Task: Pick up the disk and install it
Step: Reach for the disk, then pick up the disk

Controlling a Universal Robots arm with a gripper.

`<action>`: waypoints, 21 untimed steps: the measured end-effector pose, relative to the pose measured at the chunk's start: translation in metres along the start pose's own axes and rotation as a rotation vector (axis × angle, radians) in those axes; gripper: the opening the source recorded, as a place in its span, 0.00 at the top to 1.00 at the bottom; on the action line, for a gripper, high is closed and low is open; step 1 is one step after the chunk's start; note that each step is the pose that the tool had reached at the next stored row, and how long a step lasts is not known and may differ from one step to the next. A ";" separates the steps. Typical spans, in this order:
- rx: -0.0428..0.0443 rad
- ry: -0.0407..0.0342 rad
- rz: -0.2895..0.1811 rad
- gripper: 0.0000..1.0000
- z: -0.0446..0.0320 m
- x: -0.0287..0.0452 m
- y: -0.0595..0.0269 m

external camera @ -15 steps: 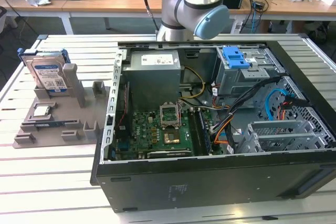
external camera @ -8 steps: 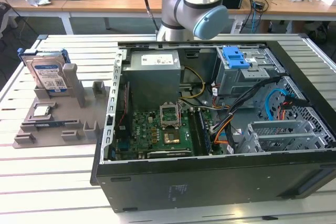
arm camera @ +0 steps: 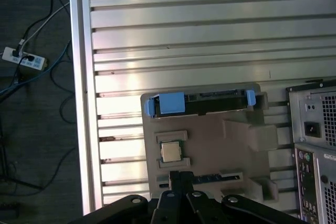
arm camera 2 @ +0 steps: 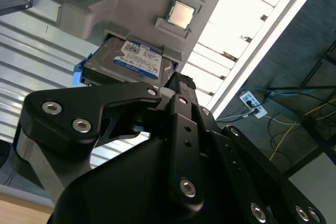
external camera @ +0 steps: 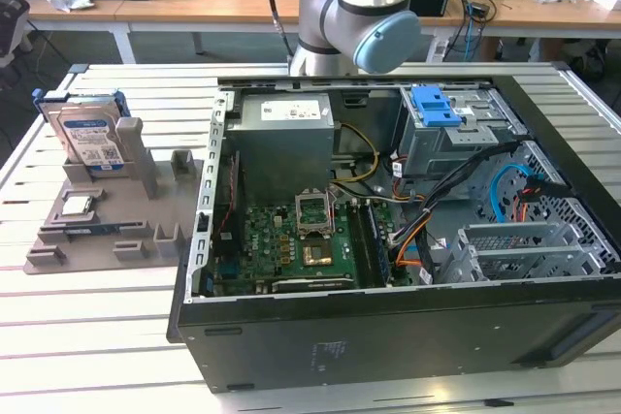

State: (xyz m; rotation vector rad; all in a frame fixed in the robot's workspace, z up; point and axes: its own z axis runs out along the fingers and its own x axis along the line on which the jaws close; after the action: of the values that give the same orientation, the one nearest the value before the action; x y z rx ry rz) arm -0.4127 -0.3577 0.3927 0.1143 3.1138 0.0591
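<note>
Bright, even light in the exterior view; the open black computer case (external camera: 388,336) is shadowed inside. In the second wrist view, glare whitens the ribbed aluminium table (arm camera 2: 247,19) behind the dark black metal gripper (arm camera 2: 178,82).

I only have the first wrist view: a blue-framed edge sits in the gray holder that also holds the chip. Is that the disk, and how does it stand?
Observer: Yes. In the exterior view the disk stands on edge in the gray holder, its white-and-blue label showing.
Operator: Is the case open? I see just its back.
Observer: Open. The case lies on its side, on the exterior view's right of the holder, board and cables exposed.
Operator: Anything blue inside?
Observer: A bare blue bracket sits on the drive bay, on the exterior view's right of the power supply.
</note>
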 end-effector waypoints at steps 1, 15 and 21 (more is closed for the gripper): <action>0.0000 0.0000 0.000 0.90 0.0000 0.0000 0.0001; 0.0000 0.0000 0.000 0.90 0.0000 -0.0001 0.0003; -0.0030 0.0048 -0.125 0.90 0.0000 0.0000 0.0003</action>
State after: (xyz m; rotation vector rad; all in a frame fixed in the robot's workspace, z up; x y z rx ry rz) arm -0.4127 -0.3574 0.3926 -0.0814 3.1171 0.0616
